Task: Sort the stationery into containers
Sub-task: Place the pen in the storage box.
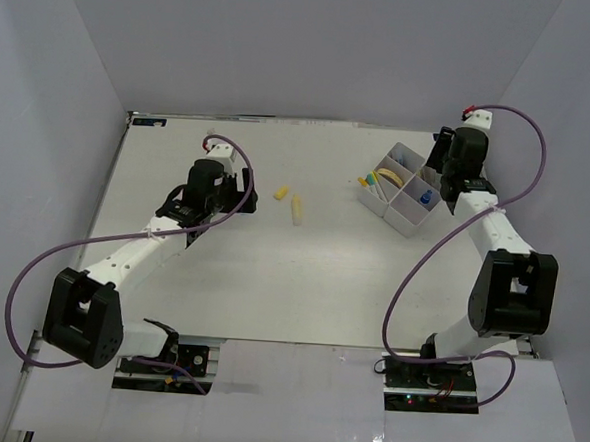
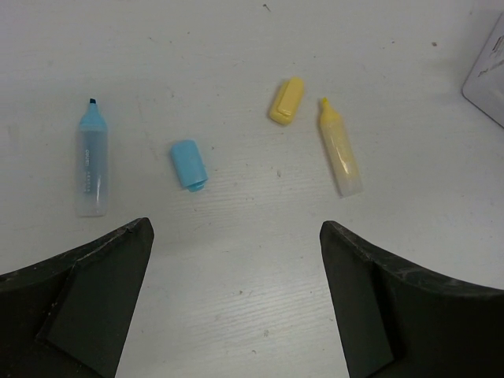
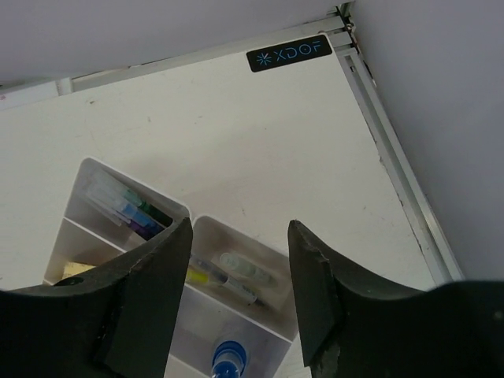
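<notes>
Two arms at one white table (image 1: pixel 311 282), seen from above. Left claw (image 1: pixel 245 194) well above the table's middle-left, near one yellow cap (image 1: pixel 282 193) and one yellow marker (image 1: pixel 298 210), both loose, close together, not touching. One tray (image 1: pixel 407 228) of six cells at far right, turned cornerwise, with the right claw (image 1: pixel 441 172) above its right corner. Inside: one tan ring (image 1: pixel 394 172) in the middle cell of the left row, a few pens (image 1: pixel 373 182) in the left cell, one blue-capped bottle (image 1: pixel 425 196) in the right cell. From the left wrist, four loose pieces on the table: one blue marker (image 2: pixel 91 160), uncapped; one blue cap (image 2: pixel 188 164) just beside it; then the yellow cap and the yellow marker, uncapped too. Left claw spread wide, nothing between its two fingers (image 2: pixel 87 307), nothing gripped. One tray corner at the upper right edge. From the right wrist, right claw hovering over the tray, jaws parted, nothing held. At least three pens in one cell, exact count unclear; one yellow-tipped pen and one clear piece in the next; the bottle below. One dark label (image 3: pixel 288 53) at the far table edge.
</notes>
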You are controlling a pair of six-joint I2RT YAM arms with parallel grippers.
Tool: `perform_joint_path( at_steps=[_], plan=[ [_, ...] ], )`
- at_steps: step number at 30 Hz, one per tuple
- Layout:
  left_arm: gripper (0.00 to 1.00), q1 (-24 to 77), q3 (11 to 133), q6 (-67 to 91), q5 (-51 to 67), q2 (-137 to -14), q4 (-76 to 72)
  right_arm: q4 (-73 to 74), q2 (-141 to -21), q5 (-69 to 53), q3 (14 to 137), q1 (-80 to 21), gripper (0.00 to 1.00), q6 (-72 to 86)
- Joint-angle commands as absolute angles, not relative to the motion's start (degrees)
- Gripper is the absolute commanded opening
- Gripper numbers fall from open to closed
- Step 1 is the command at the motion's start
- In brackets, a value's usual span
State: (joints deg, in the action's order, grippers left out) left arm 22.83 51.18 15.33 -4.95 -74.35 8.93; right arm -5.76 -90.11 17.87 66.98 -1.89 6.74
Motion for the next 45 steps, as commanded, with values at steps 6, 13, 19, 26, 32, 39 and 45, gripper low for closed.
perform_joint_path(
  at_steps=[6,13,19,26,32,39,45],
  plan=[
    [0.98,20.0,54.0,16.7,-4.7,-75.5,10.4,1.7,-76.3,6.2,68.0,-1.8,0.66,11.2],
    [0.98,15.9,55.5,15.3,-7.3,-79.6,11.9,-6.2,-57.9,-10.7,52.3,-1.7,0.98,17.0],
    [0.98,11.6,59.6,16.4,-6.9,-88.5,14.4,-10.9,-47.3,-22.1,40.2,-1.8,0.90,20.0],
    [0.96,10.9,72.0,16.3,-9.6,-102.5,20.9,-11.9,-45.5,-27.6,31.8,-1.8,0.90,21.4],
    [0.84,10.9,78.1,14.9,-12.9,-109.3,24.3,-11.3,-45.1,-29.2,29.7,-1.8,0.90,20.0],
    [0.74,10.7,79.8,14.0,-12.7,-112.1,25.7,-11.1,-44.0,-28.6,28.4,-2.6,0.90,18.5],
    [0.62,10.6,80.7,14.4,-11.6,-114.8,27.2,-9.1,-44.1,-28.7,29.0,-3.3,0.91,16.2]
  ],
)
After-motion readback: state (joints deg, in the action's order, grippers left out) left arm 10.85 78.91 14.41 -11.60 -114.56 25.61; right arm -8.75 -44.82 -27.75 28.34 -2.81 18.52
